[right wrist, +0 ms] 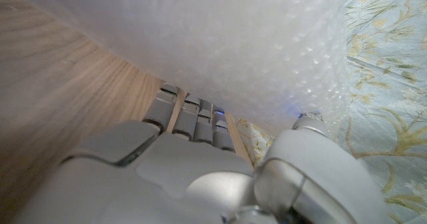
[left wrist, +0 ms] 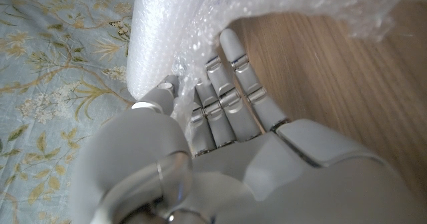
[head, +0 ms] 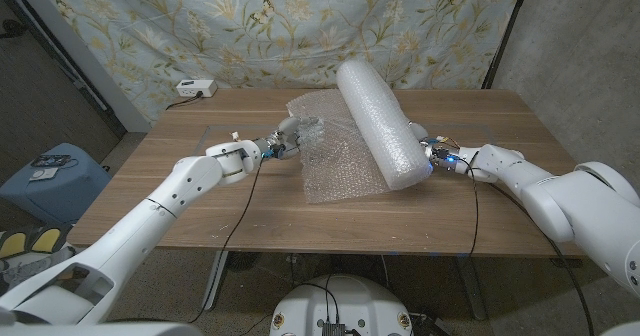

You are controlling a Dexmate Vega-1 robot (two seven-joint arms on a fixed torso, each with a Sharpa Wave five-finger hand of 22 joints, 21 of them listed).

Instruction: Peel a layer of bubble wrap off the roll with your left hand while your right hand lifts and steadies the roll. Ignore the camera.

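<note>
A wooden table (head: 250, 211) stands before a floral backdrop, carrying a thick roll (head: 380, 121) of bubble wrap that slants across its middle. A loose sheet (head: 335, 161) peeled from the roll spreads over the wood on its left side. A small white box (head: 196, 89) sits at the far left corner.

Wooden table (head: 200, 191) standing mid-room, grain running lengthwise. Pale blue floral cloth (head: 200, 26) hanging behind it, covering the back wall. White power strip (head: 196, 88) sitting at the table's far left corner. Blue box (head: 45, 181) resting on the floor left. Grey wall (head: 580, 46) showing at right. Lighting falling evenly.
</note>
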